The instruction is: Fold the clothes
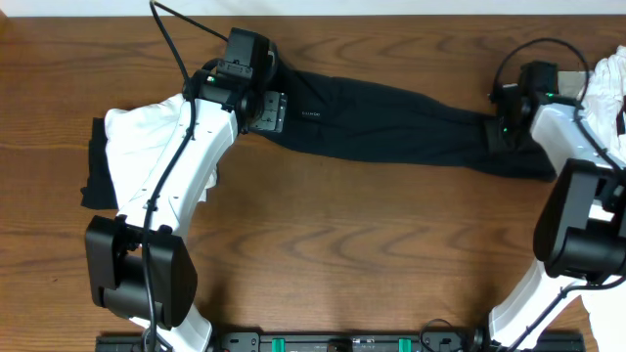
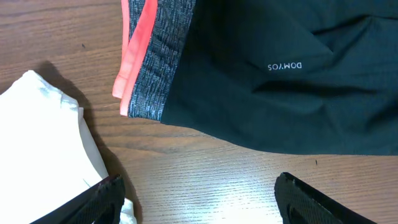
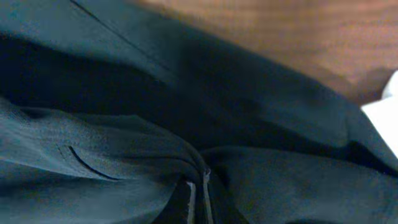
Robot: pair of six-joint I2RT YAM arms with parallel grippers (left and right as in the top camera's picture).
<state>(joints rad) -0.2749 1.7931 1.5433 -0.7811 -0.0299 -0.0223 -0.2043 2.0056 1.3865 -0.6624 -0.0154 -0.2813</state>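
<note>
Brown wood-grain table (image 1: 372, 225), black rail (image 1: 323, 342) with green tabs along its near edge, pale strip (image 1: 391, 6) beyond the far edge.

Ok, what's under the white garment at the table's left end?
A black garment lies under the white garment, its edge sticking out on the outer side. How far it runs beneath is hidden by the white cloth and the left arm.

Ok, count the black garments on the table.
2. The trousers lie across the middle; another black garment sits at the left, partly under a white garment. More may be hidden.
</note>
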